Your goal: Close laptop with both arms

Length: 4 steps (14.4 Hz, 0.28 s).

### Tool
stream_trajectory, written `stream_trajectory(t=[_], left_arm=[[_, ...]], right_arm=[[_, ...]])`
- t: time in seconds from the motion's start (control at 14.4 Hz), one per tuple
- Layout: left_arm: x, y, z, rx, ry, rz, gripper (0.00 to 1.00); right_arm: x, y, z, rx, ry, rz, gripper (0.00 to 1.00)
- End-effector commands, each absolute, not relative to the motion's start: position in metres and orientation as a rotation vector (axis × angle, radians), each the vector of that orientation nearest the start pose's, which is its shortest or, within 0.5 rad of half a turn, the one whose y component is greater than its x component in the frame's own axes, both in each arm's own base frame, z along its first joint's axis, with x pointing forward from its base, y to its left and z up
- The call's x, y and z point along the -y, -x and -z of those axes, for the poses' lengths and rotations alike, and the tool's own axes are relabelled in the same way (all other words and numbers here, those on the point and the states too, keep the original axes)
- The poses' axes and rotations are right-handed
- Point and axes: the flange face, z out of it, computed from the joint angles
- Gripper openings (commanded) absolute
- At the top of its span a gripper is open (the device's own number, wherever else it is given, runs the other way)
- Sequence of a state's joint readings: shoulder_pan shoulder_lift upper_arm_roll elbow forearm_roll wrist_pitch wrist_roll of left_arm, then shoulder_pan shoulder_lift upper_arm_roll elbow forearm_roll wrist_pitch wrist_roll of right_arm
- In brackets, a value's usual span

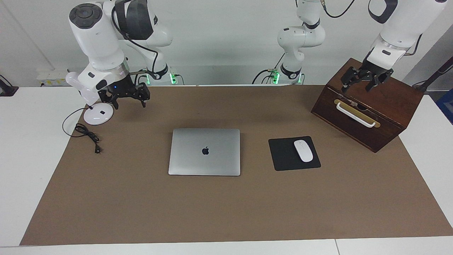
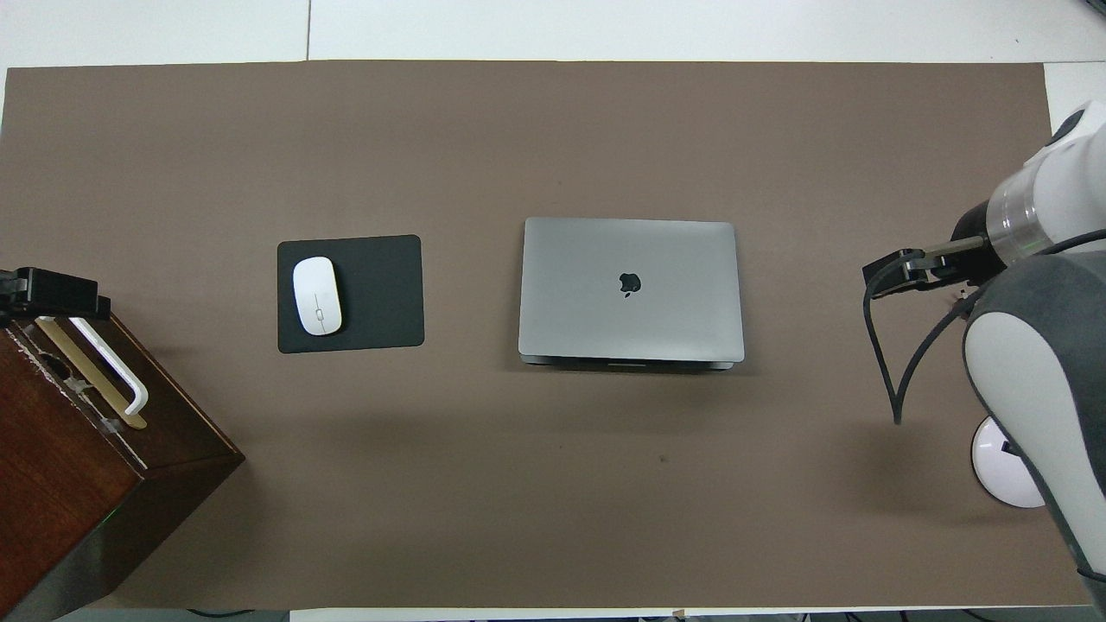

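The silver-grey laptop (image 1: 204, 151) lies in the middle of the brown mat with its lid down flat and the apple logo facing up; it also shows in the overhead view (image 2: 631, 289). My right gripper (image 1: 128, 99) hangs open and empty above the mat beside a white lamp base, well apart from the laptop; it also shows in the overhead view (image 2: 894, 275). My left gripper (image 1: 358, 85) hangs open and empty over the top of a wooden box, only its edge showing in the overhead view (image 2: 52, 294). Neither gripper touches the laptop.
A black mouse pad (image 1: 283, 157) with a white mouse (image 1: 303, 150) lies beside the laptop toward the left arm's end. A dark wooden box (image 1: 368, 117) with a white handle stands at that end. A white lamp base (image 1: 98, 114) and black cable (image 1: 86, 134) are at the right arm's end.
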<state>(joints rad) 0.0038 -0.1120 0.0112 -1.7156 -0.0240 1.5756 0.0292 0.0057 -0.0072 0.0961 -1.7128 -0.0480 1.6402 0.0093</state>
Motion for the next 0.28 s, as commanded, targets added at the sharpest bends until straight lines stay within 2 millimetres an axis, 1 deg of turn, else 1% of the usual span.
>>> stream_trajectory(t=[0.0, 0.21], left_arm=[[-0.0061, -0.5220, -0.6201, -0.015, 3.153, -0.065, 1.00], [-0.0067, -0.5220, -0.6201, -0.012, 3.154, -0.065, 1.00]], right_arm=[[-0.0460, -0.5486, -0.5695, 0.172, 3.194, -0.119, 1.00], [-0.0417, -0.5493, -0.5687, 0.163, 3.195, -0.122, 1.00]])
